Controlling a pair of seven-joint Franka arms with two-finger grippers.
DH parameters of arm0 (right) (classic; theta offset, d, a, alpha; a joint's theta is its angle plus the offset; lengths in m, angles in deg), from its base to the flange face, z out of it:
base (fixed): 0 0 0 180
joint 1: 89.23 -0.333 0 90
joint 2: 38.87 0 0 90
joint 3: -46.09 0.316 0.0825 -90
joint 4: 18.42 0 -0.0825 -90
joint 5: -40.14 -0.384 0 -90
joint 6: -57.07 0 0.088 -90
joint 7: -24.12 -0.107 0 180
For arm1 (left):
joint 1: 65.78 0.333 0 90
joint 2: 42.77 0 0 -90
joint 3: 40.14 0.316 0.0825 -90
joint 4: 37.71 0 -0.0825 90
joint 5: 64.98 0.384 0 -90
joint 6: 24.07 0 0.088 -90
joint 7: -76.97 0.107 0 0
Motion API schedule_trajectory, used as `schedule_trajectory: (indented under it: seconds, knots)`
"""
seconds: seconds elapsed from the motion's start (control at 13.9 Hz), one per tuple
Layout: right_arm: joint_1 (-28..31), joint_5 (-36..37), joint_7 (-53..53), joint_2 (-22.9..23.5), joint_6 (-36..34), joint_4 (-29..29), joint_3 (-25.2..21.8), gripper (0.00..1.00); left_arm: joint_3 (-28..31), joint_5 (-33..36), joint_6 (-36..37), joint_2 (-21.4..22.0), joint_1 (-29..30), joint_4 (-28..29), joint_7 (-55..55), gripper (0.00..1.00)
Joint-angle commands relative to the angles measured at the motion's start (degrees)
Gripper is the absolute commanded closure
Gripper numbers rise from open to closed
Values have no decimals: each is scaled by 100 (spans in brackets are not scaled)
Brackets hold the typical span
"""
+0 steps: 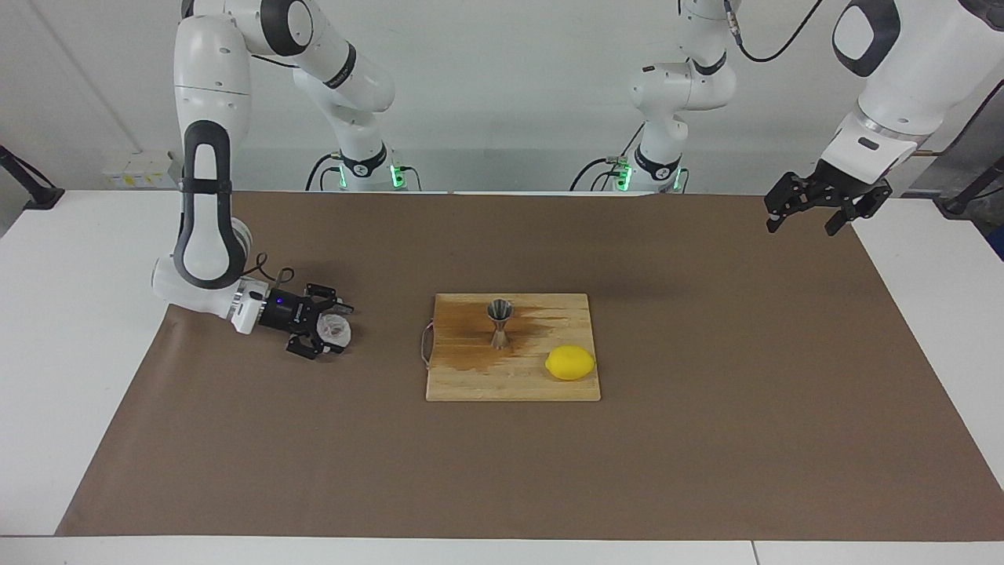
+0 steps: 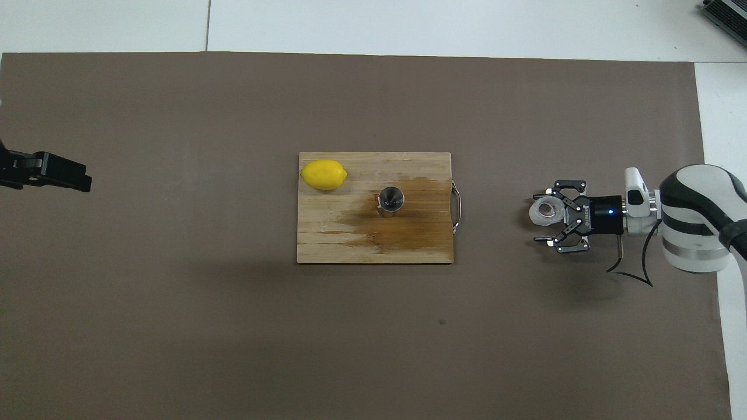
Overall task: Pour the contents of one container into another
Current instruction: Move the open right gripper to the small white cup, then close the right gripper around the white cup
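Observation:
The container, a small clear ribbed cup (image 1: 339, 333) (image 2: 547, 211), stands on the brown mat toward the right arm's end of the table. My right gripper (image 1: 333, 329) (image 2: 537, 216) lies low and level there, open, with one finger on each side of the cup. The other container, a steel hourglass jigger (image 1: 500, 322) (image 2: 390, 200), stands upright on the wooden cutting board (image 1: 471, 384) (image 2: 327, 245). My left gripper (image 1: 800, 227) (image 2: 58, 172) hangs open and holds nothing, in the air over the mat's edge at the left arm's end, where that arm waits.
A yellow lemon (image 1: 570, 362) (image 2: 324, 174) lies on the board's corner, farther from the robots than the jigger. A dark wet stain (image 2: 402, 227) spreads over the board around the jigger. The board's metal handle (image 2: 458, 207) faces the cup.

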Motion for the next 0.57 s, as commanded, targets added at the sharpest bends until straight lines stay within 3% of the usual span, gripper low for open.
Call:
schedule_trajectory:
  seconds: [0.0,0.14,0.5]
  knots:
    - [37,-165,143,-40,81,11,22,84,-14,75,-43,187,32,211,24,0]
    - [89,-183,116,-31,-6,-208,31,99,-14,84,-51,187,32,211,24,0]
    - [-120,-174,-1312,-171,45,-534,57,100,-14,75,-51,187,32,211,15,0]
